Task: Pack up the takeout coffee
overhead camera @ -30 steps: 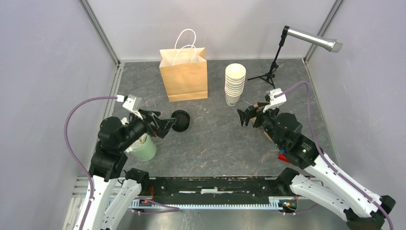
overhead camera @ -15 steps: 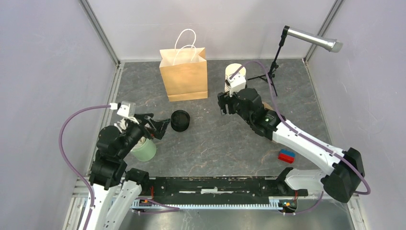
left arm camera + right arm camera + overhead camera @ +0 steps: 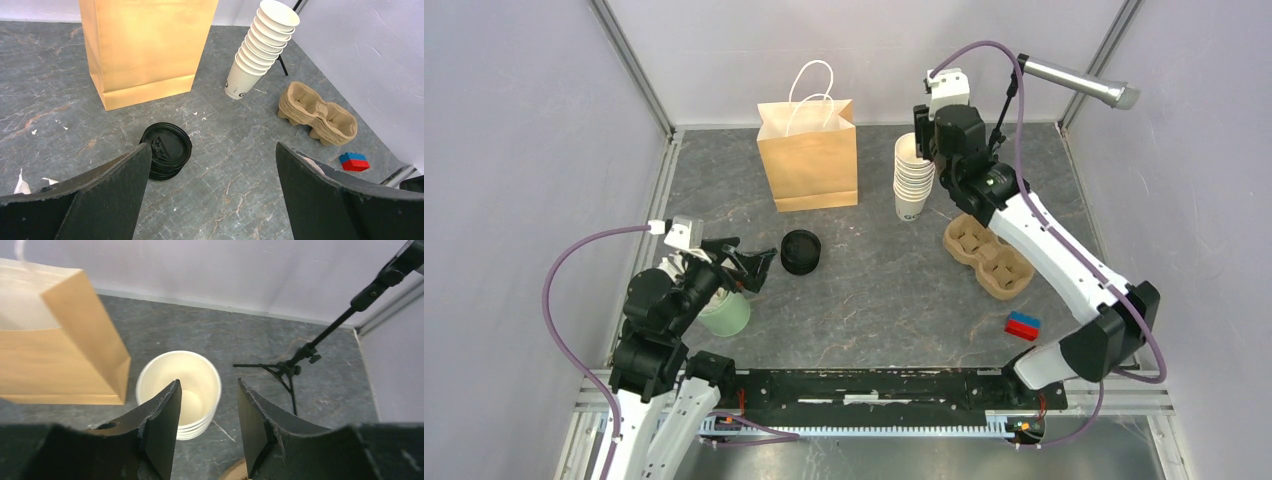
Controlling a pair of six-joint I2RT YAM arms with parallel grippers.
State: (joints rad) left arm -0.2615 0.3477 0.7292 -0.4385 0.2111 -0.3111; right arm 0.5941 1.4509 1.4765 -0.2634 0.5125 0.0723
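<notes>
Our right fingers (image 3: 160,430) hovered apart over the top cup of the one stack of lidless cups (image 3: 192,375), clamped on nothing. Our left fingers (image 3: 100,200) gaped wide above the desk (image 3: 240,165) near the one pile of black lids (image 3: 167,150). Beyond stood one paper bag (image 3: 145,45), one pulp carrier (image 3: 320,112) and one red-and-blue block (image 3: 354,162); we could see no lidded takeout coffee.

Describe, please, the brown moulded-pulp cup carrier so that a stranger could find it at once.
Start at the upright brown paper bag with white handles. Right of it stands a tall stack of lidless cream cups; the carrier lies nearer, right of that, the only low tan tray with round wells.
</notes>
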